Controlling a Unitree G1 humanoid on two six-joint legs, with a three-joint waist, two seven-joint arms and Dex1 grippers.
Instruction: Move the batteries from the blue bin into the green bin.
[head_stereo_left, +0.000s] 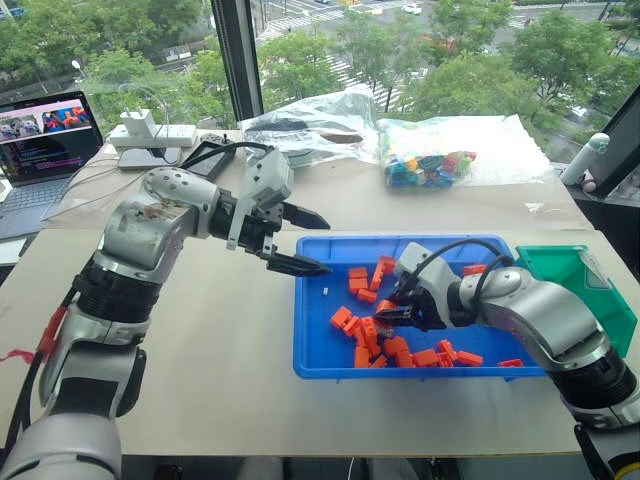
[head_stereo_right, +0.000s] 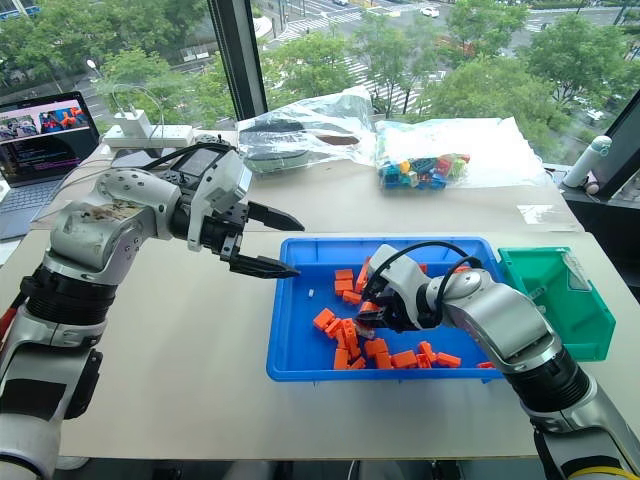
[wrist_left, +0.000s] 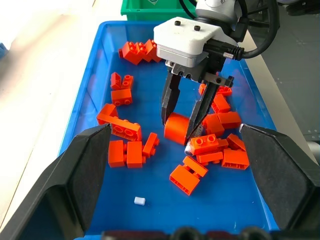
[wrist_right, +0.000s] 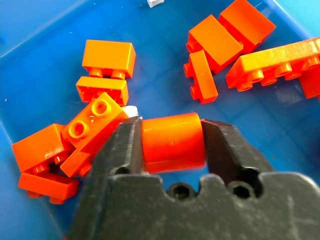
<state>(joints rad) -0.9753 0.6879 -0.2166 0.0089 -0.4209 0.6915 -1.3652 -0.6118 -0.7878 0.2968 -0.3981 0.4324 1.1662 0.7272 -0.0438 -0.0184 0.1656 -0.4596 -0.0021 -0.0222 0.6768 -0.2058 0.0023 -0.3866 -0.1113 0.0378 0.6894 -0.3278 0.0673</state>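
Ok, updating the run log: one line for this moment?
right gripper: closed on orange plastic cylinder | in blue plastic tray | left gripper: open, hovering

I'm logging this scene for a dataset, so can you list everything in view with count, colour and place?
Blue bin: one, blue, on the table in front of the robot.
Green bin: one, green, at the blue bin's right end.
Bricks: many, orange, scattered in the blue bin.
Cylinder: one, orange, in the blue bin, between the right gripper's fingers.
Bag of blocks: one, clear with mixed colours, far side of the table.
Laptop: one, dark, far left.
Power strip: one, white, beside the laptop.
Left gripper: black fingers, open, above the blue bin's left end.
Right gripper: black fingers, closed on the cylinder.
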